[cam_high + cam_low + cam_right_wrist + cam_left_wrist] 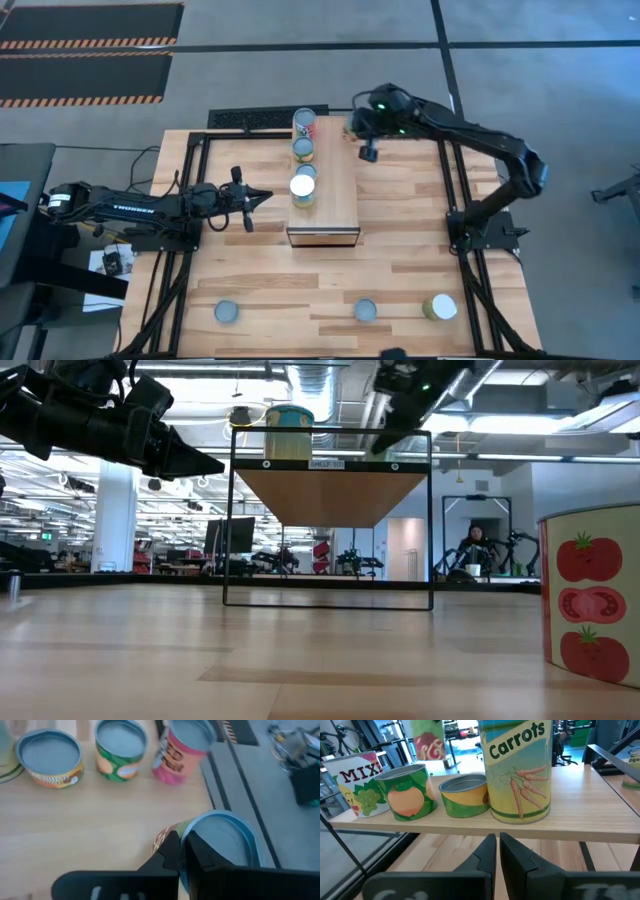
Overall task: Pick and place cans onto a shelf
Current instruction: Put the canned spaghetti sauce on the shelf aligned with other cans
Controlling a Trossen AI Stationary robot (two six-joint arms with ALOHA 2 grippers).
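The shelf (335, 205) stands mid-table. A row of cans runs along its left side: a red-and-white one (304, 122) at the far end, two low ones (303, 150), and a tall white-topped carrots can (302, 186). Another can (220, 840) is in the air over the shelf's far right corner (351, 126). My right gripper (362, 130) hangs shut on that can's rim, holding it (182, 840). My left gripper (262, 196) waits shut left of the shelf, level, its tips (497, 852) just below the shelf top.
Three more cans stand near the table's near edge (227, 312), (365, 310), (440, 307); the last, a tomato can, looms at the right of the low view (590, 600). Bare shelf top (340, 185) lies right of the row. Dark frame rails (190, 200) run along the table's sides.
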